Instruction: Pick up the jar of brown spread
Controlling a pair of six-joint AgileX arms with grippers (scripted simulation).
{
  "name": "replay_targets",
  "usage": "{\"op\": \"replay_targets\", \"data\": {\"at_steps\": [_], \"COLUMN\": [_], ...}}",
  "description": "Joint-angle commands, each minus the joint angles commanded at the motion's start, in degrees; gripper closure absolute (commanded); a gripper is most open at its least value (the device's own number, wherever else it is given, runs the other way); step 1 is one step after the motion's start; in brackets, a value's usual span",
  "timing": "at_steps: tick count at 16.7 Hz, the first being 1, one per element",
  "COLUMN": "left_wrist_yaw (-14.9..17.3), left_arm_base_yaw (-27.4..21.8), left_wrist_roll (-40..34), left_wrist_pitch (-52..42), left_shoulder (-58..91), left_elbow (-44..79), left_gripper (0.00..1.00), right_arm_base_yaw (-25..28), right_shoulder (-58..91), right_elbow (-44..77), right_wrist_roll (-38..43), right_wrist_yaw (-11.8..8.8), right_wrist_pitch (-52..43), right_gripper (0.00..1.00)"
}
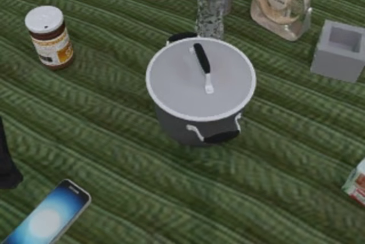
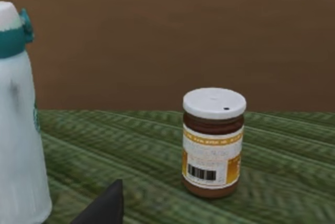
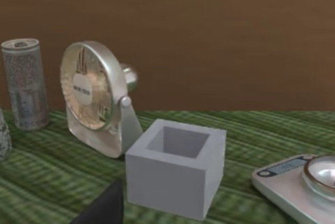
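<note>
Small cylindrical jar of brown spread, white lid (image 2: 213,143): upright on green desk (image 2: 293,145), untouched, ahead of left pincer (image 2: 107,205). Pincer state cannot be told. Approach, grasp, lift outstanding.

Ribbed green cloth (image 1: 114,141); shiny metal fan (image 3: 97,98).

I count one jar of brown spread (image 1: 49,36), one lidded grey pot (image 1: 199,90), one clear bottle (image 1: 211,4), one desk fan (image 1: 281,3), one grey open box (image 1: 339,50), one phone (image 1: 48,215), one can (image 3: 25,84), one scale (image 3: 293,182).
</note>
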Motion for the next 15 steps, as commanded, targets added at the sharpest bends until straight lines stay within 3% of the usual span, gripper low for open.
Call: {"op": "replay_targets", "data": {"at_steps": [7, 15], "left_wrist_yaw": [0.82, 2.48], "left_arm_base_yaw": [-0.55, -1.02], "left_wrist_roll": [1.02, 6.06], "left_wrist_pitch": [-3.79, -22.48], "left_shoulder": [6.57, 38.56], "left_elbow": [6.69, 37.92], "left_gripper": [0.0, 0.0], "right_arm_base_yaw": [0.0, 0.0], "right_shoulder": [0.0, 0.0], "right_elbow": [0.0, 0.0], "right_wrist_roll": [0.0, 0.0], "right_wrist_yaw": [0.0, 0.0], "right_wrist_pitch": [0.0, 0.0], "right_gripper": [0.0, 0.0]}}
